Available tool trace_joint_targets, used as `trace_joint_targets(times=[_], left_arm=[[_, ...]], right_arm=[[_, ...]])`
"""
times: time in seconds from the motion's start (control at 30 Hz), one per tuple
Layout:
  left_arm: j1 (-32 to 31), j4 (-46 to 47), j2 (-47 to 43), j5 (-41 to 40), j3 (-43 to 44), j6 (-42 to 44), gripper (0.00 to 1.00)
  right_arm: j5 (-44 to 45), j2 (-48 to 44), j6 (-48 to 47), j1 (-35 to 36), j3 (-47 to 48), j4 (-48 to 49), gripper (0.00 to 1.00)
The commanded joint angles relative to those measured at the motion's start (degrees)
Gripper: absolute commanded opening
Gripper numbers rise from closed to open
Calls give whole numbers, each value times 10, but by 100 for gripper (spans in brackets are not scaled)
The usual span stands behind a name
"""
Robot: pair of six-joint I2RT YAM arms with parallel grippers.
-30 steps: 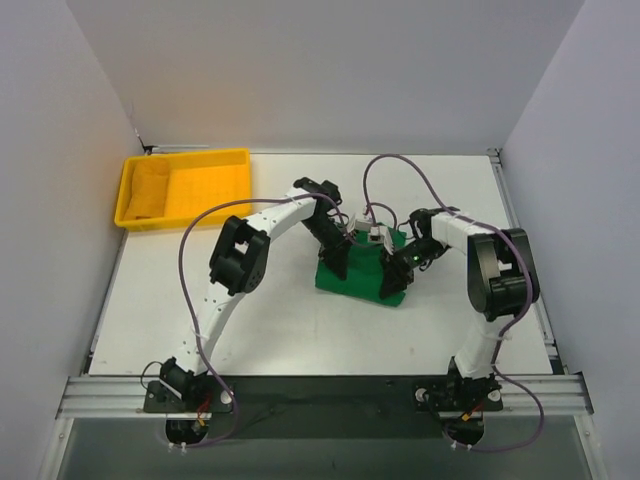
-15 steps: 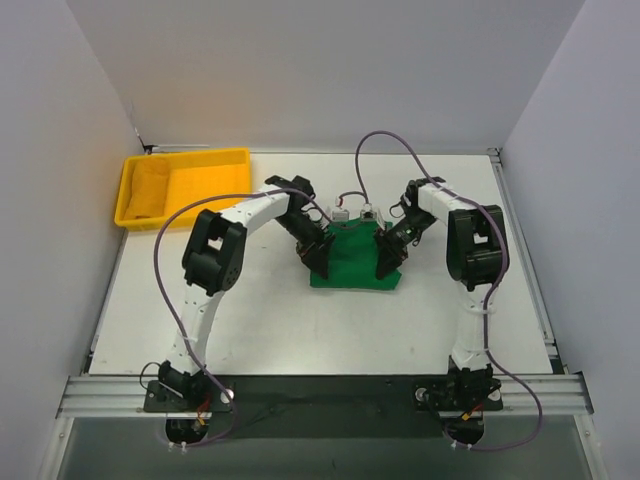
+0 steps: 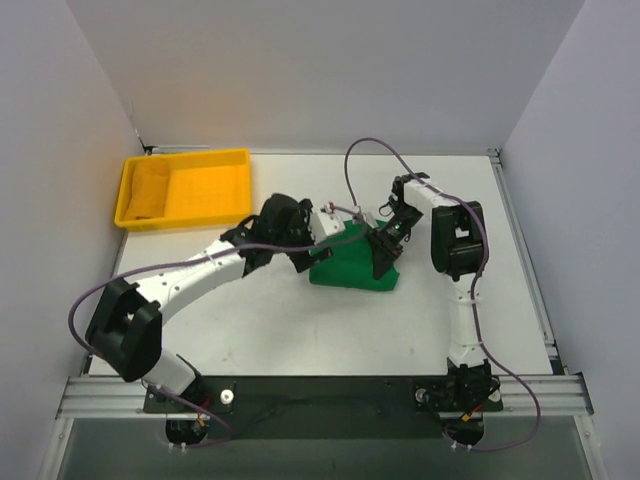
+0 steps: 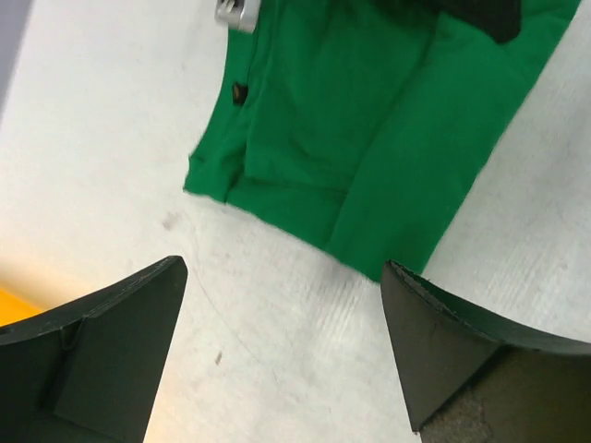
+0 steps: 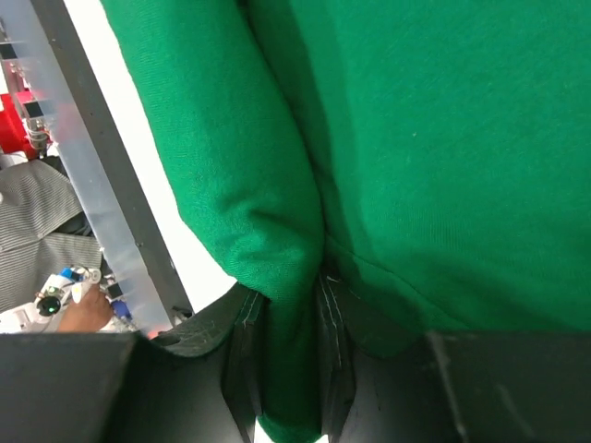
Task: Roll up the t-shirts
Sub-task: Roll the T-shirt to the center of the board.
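The green t-shirt point(image 3: 350, 268) lies folded into a thick bundle at the middle of the white table. My left gripper point(image 3: 300, 262) hangs just off its left edge. In the left wrist view that gripper point(image 4: 286, 346) is open wide over bare table, nothing between its fingers point(image 4: 102, 360), and the t-shirt point(image 4: 369, 138) lies just beyond them. My right gripper point(image 3: 384, 260) is at the bundle's right end. The right wrist view shows it point(image 5: 286, 369) shut on a fold of the t-shirt point(image 5: 443, 138), with fabric bulging out above the jaws.
A yellow tray point(image 3: 215, 192) stands at the back left of the table, with a yellow cloth point(image 3: 150, 190) in its left end. White walls close in the back and both sides. Purple cables loop over both arms.
My left gripper has opened and let go of the t-shirt, and the left arm has swung up and to the left. The right arm has reached farther back, still gripping the fabric.
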Motion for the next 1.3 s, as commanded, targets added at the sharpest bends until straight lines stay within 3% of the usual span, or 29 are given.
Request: trace_joint_targets(times=[0.0,0.17,0.37,0.63,0.9,1.0,1.17,1.27], left_arm=[[-69,195,4,-134,-66,85,97],[-164,465,-19,-186,-239,233,97],[-179,591,14,-168,-307,304,96],[-187,681,108,-150,-347,388,91],[-189,706,198,-193,-328,429,88],[-189,700,223,-195,-323,446,81],[-186,548,229,-205,-259,392,68],[-179,431,220,-180,-214,353,55]], right_arm=[[44,19,29,12,38,-43,8],[32,37,30,21,81,-62,8],[37,78,39,24,132,-106,8],[44,114,41,27,176,-144,8],[46,129,46,26,197,-156,7],[44,133,50,25,202,-161,7],[38,131,49,21,202,-160,13],[30,130,48,16,201,-161,29]])
